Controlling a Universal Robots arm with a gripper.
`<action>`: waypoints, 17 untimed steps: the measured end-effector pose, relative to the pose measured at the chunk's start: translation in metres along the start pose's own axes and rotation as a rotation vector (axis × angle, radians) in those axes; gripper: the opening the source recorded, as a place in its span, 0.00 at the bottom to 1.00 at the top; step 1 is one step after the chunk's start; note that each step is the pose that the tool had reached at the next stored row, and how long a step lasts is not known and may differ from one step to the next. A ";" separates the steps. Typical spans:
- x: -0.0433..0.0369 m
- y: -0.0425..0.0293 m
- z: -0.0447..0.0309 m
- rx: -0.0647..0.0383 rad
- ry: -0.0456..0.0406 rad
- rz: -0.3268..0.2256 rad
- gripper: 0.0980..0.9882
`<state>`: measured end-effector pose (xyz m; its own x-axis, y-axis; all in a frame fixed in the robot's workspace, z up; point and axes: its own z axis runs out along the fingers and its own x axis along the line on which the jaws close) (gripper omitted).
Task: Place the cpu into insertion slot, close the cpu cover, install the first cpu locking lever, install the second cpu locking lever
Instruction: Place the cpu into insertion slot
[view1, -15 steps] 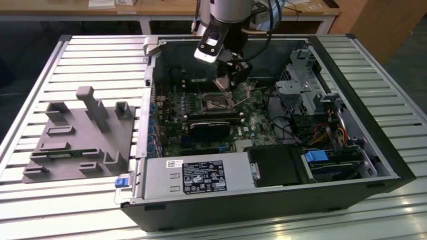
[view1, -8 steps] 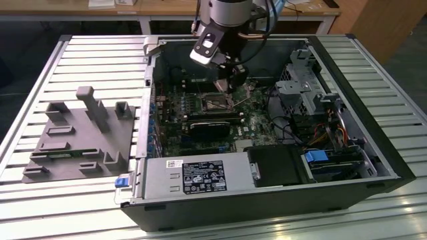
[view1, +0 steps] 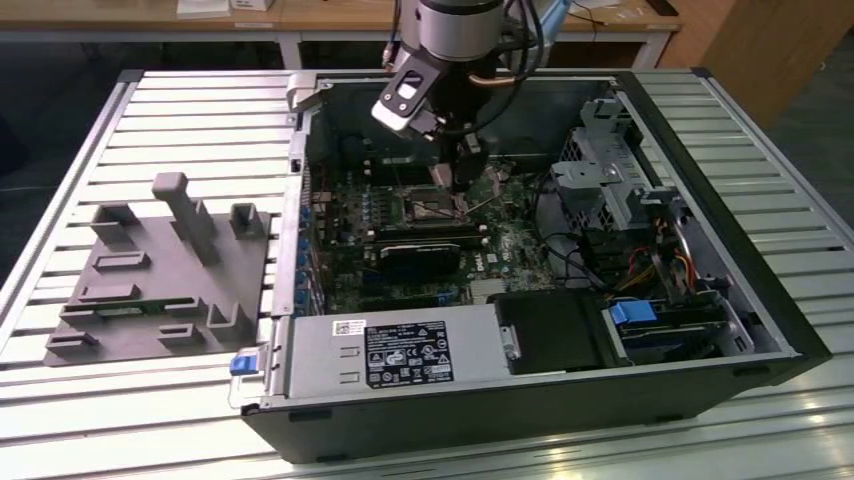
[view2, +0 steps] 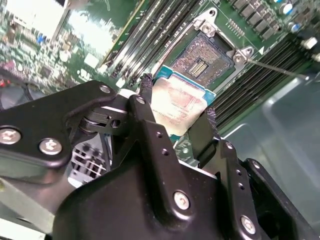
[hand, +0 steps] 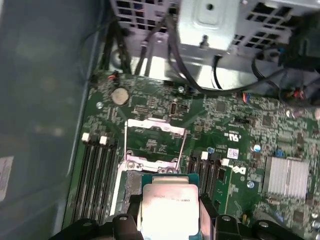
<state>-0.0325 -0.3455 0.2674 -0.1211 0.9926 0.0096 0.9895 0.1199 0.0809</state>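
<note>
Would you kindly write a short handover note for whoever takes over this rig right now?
The gripper has its jaws shut on the cpu, held over the motherboard near the insertion slot, not seated.
Slot open and empty; cpu cover raised.
Done: cpu in grasp.
Left: seating it, closing the cover, latching both locking levers.

Desk (view1: 561, 455): white glare along the slats nearest the exterior camera.
Case (view1: 534, 425): interior shadowed and dark in the exterior view.
Motherboard (view2: 90, 27): washed-out glare patch in the second wrist view.
cpu (view2: 175, 107): pale sheen on its top.
My end effector (view2: 178, 98): close to the lens, in focus.
First wrist view: dim, hazy, soft.
</note>
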 end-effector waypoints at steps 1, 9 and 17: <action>0.0000 -0.0001 0.0009 0.000 -0.0014 0.017 0.49; 0.0016 -0.0021 0.0083 -0.001 -0.0096 0.116 0.49; 0.0088 -0.0083 0.0190 -0.001 -0.0094 0.117 0.49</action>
<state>-0.0403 -0.3374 0.2479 -0.0040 0.9999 0.0098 0.9967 0.0032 0.0810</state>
